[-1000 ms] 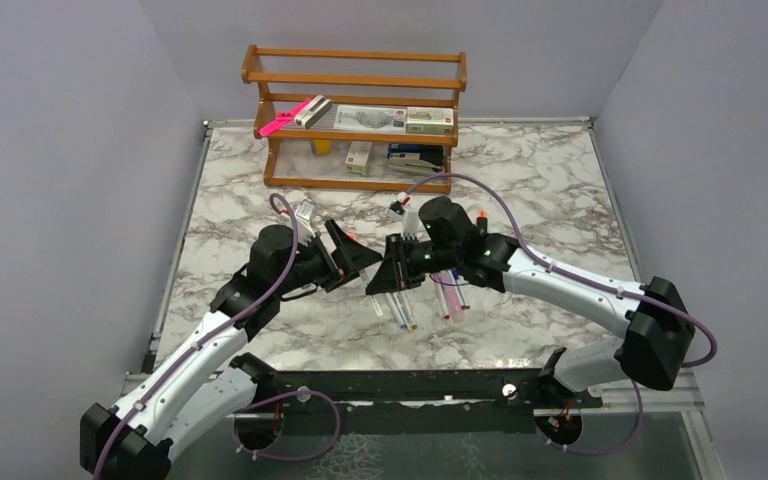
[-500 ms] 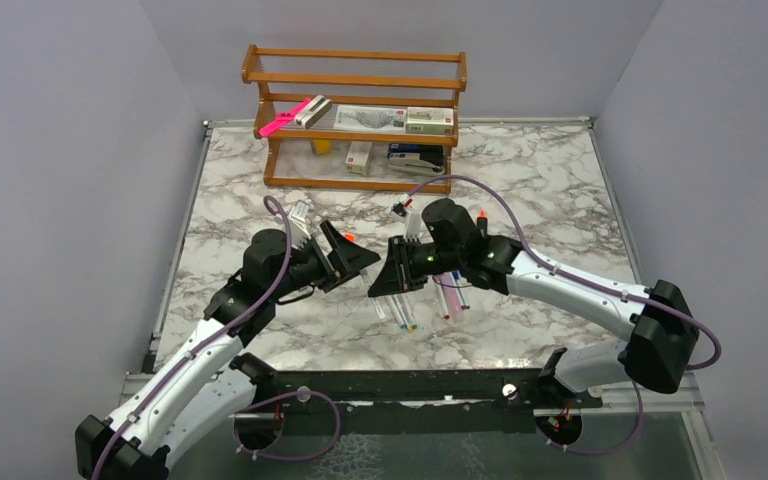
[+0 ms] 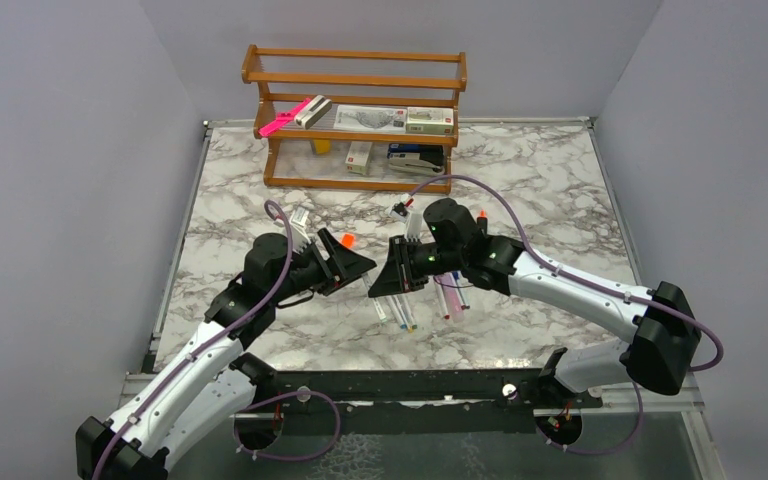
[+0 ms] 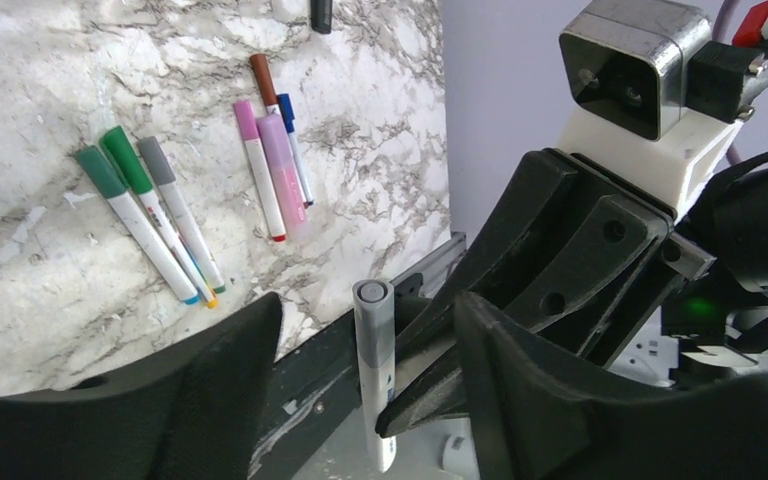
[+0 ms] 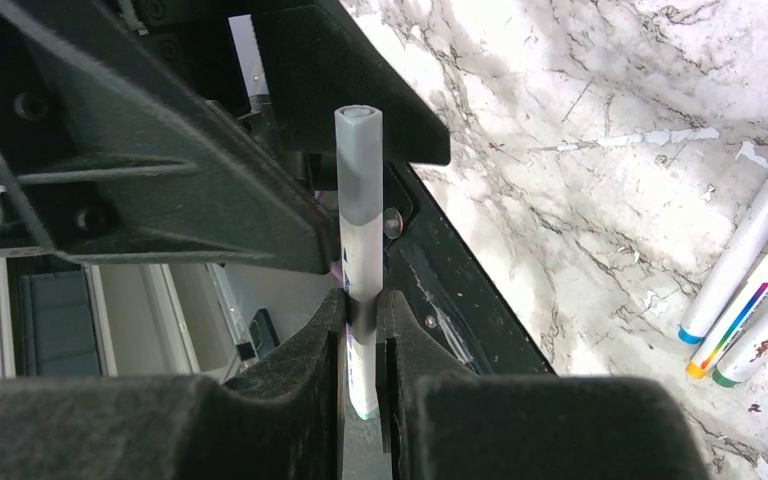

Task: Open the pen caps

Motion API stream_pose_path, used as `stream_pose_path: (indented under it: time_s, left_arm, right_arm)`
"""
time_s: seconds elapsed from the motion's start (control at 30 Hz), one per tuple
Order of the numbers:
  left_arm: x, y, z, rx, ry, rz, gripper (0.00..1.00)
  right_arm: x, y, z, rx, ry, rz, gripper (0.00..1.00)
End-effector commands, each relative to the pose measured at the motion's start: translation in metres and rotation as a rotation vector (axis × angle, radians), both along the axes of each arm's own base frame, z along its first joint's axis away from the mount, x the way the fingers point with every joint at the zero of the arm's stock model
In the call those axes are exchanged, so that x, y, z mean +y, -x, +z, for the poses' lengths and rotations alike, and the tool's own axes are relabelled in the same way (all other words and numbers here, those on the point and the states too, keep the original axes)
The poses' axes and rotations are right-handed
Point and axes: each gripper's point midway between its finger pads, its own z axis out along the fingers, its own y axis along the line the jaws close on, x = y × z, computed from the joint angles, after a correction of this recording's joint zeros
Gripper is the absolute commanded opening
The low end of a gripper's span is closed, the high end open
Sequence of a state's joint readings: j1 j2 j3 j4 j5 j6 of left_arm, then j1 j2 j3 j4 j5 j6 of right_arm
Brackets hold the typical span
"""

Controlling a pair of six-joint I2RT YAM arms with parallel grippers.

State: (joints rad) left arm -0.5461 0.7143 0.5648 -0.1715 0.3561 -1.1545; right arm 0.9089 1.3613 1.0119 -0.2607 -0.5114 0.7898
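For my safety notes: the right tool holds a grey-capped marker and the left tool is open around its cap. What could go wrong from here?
1. The right tool grips the marker only low on its barrel, so a pull on the grey cap might tilt it or slide it out.
2. The left tool is open with its fingers very near the right tool's fingers; closing could bump them instead of catching the cap.

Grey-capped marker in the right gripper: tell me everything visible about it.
A slim marker with a white printed barrel and a matte grey, plastic-looking cap, which is on. The right gripper clamps the barrel. The capped end sticks out between the open fingers of the left gripper, touching neither. It is held in the air.
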Motion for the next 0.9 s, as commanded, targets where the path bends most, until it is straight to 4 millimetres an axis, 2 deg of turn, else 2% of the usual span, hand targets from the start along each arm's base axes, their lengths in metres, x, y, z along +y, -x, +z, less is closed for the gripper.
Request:
stream_pose_path:
  time_s: [0.0,0.4,0.47,0.6,0.67,0.87]
  left_arm:
    - [0.000,0.003,-0.001,-0.001,-0.001,-0.003,0.59]
    - [-0.006,0.007,-0.014,0.013,-0.042,-0.046,0.31]
    - [-0.007,0.007,-0.015,0.016,-0.049,-0.050,0.23]
    - [-0.010,0.007,-0.017,0.023,-0.059,-0.059,0.00]
    - [-0.011,0.007,-0.018,0.026,-0.061,-0.056,0.00]
    - [-0.012,0.005,-0.015,0.025,-0.058,-0.048,0.00]
  right_arm:
    - [0.002,0.006,0.012,-0.006,-0.045,0.023,0.01]
    - [0.003,0.008,0.006,0.011,-0.044,0.029,0.01]
    - [0.003,0.008,0.005,0.013,-0.042,0.031,0.01]
    - [0.004,0.008,0.004,0.016,-0.042,0.035,0.02]
    - [0.004,0.008,0.002,0.016,-0.039,0.037,0.07]
    - [0.000,0.007,-0.006,0.014,-0.009,0.026,0.35]
